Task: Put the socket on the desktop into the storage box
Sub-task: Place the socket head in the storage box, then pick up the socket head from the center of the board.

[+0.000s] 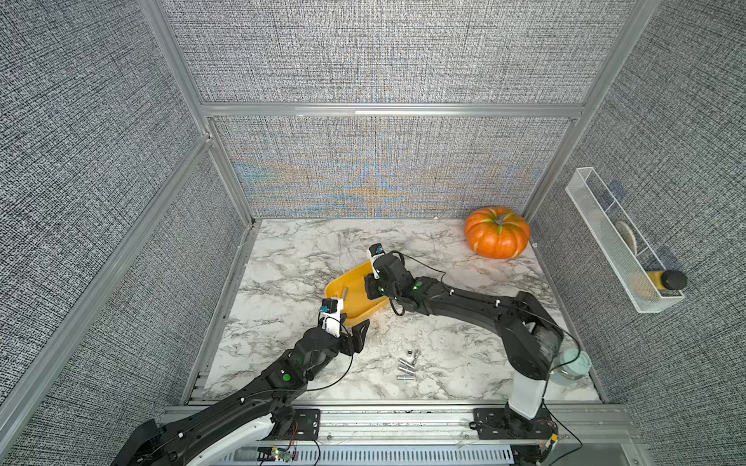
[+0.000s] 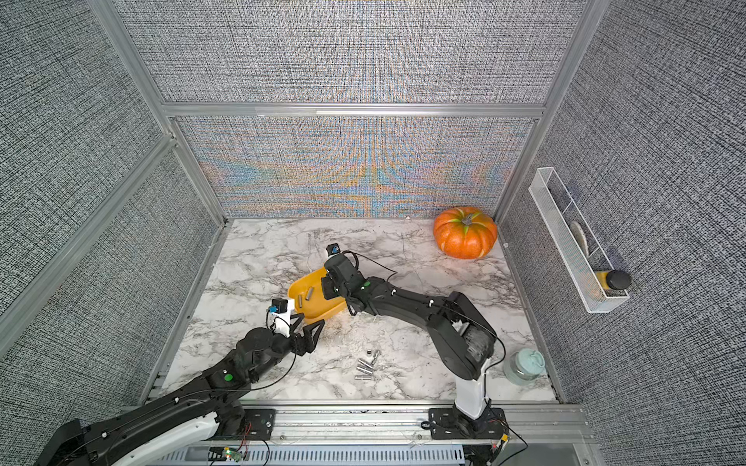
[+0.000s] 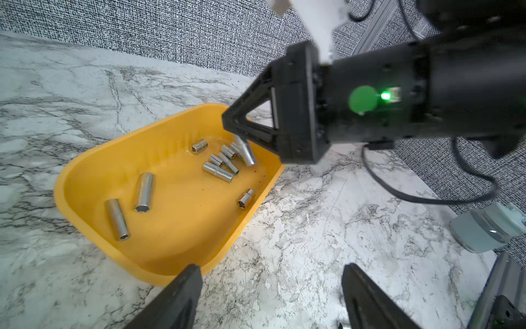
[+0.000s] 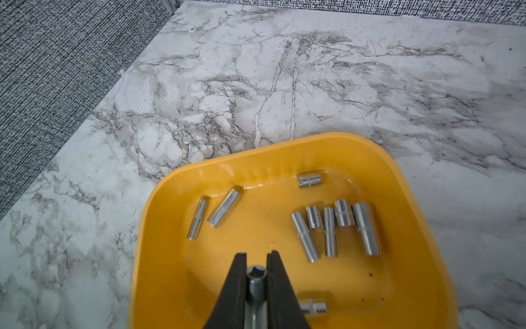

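**Right claw** [image 4: 257,257]: pressed together on one socket [image 4: 256,274], whose hex opening shows between the fingertips [image 4: 239,266]. It is held over the inside of the storage box [image 4: 313,140]. Whether the socket touches the floor of the box cannot be told.

**Storage box**: a yellow-orange tub resting on the desk [image 4: 256,71], directly beneath the right claw and just ahead of the left claw [image 3: 270,267].

**Contents**: nine loose sockets [image 4: 329,231], all lying flat.
- Five lie in a cluster just beyond the right claw's tips.
- Two long ones lie ahead of it on the other side.
- One lies near the wall farthest from the claw.
- One lies close beside the claw's fingers.

**Left claw**: spread wide and pinching nothing, over bare desk, with the near rim of the box just beside one tip.

**Unstowed sockets** [image 1: 407,365]: a small cluster on the desk near the left claw and well apart from the right claw.

**Other items**:
- A pumpkin [image 1: 497,233], far beyond the right claw at a desk corner.
- A wire basket [image 1: 621,242] on the side wall, holding a bottle [image 1: 666,279].
- A pale-lidded jar [image 1: 571,365], well behind the right claw.
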`<state>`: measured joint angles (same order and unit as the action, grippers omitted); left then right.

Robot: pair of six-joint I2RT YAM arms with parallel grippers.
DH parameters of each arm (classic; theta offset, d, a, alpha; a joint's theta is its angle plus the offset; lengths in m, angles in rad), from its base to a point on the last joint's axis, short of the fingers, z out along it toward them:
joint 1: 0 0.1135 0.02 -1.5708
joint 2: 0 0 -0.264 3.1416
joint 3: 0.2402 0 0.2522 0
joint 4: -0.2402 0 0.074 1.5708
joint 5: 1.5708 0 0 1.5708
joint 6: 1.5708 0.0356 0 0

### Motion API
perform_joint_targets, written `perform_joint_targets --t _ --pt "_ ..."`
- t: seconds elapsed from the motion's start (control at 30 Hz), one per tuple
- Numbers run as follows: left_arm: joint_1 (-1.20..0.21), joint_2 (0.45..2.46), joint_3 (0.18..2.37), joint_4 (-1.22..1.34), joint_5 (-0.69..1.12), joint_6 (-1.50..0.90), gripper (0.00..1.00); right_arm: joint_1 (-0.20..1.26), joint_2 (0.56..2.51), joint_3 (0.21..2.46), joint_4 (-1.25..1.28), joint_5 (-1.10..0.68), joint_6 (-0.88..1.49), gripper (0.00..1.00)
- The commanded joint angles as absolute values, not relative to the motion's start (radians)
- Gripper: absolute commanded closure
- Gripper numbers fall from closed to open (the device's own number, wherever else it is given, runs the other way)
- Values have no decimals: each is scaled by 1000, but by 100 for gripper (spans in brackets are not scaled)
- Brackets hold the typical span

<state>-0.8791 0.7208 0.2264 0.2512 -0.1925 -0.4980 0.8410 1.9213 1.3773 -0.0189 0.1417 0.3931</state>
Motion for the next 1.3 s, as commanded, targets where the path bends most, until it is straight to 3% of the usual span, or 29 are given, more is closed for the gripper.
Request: perform_joint_targets --t 0.0,0.17,0.27,0.4,0.57,0.8,1.03,1.17,1.27 --pt "-879 716 226 242 -206 -498 18 824 1994 1463 -42 93 382 100" --pt "-879 718 226 239 -205 -499 18 809 2075 1558 -86 79 374 86" --pt "-879 719 228 242 -202 -499 18 803 2071 1553 -87 77 369 69" --pt "-879 723 226 245 -198 -500 18 801 2017 1514 -95 93 359 59" --pt "-879 738 228 253 -180 -498 18 806 1840 1355 -69 135 356 58" --pt "-886 781 242 273 -108 -469 20 821 1401 962 -76 265 394 58" --pt "-1009 925 306 323 -57 -388 22 819 971 672 -171 394 400 58" --pt "-1097 1040 346 362 -78 -344 29 809 829 497 -98 542 410 55" --pt "-1148 1158 413 351 -102 -322 35 801 765 440 -61 554 414 55"
